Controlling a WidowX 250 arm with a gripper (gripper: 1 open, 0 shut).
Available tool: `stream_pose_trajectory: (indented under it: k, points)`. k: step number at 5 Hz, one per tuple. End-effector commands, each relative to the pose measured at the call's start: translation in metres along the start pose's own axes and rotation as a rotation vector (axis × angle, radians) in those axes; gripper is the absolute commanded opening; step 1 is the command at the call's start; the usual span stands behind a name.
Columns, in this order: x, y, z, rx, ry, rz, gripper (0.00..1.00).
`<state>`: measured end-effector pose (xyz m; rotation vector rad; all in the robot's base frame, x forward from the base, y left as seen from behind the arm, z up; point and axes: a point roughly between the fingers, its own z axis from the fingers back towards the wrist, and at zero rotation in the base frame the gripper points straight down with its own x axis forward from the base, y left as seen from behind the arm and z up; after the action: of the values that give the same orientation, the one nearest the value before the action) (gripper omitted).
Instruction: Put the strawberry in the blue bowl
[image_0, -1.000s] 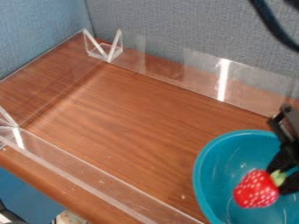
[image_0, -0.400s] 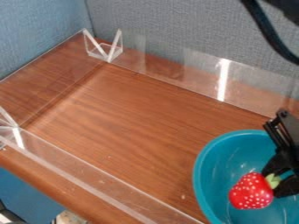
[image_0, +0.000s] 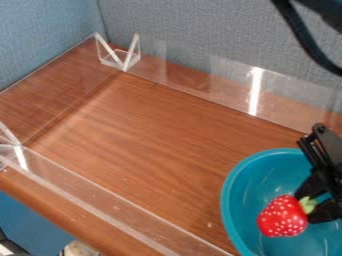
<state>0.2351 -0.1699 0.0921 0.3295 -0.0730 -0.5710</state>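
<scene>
Holding strawberry (image_0: 282, 217) w/ black tool (image_0: 315, 203), inside blue bowl (image_0: 250, 200).

Gripping berry by its green leafy end, tool closed on it, reaching in from R edge of view; exact fingertip contact too dark to tell. Pointing red dimpled body toward L side of bowl, leafy top toward tool; can't tell if berry is touching bowl bottom. Resting at lower R of view on brown wood-grain surface (image_0: 147, 140), bowl partly cut off by frame edge. Running along back & near L edges of surface, clear plastic panels (image_0: 201, 72), w/ bright glare streak on back one. Hanging at upper R, dark cable (image_0: 307, 28), in front of gray textured wall (image_0: 187, 25).
</scene>
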Motion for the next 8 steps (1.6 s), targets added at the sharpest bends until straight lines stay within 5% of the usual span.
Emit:
stream_pose_trajectory:
  k: [1,8]
  points:
    - [-0.0006,0.0039,0.0219,-0.004,-0.073,0.014,0.0]
    - [-0.0077,0.0044,0.0223,0.03,-0.077,0.066,0.0]
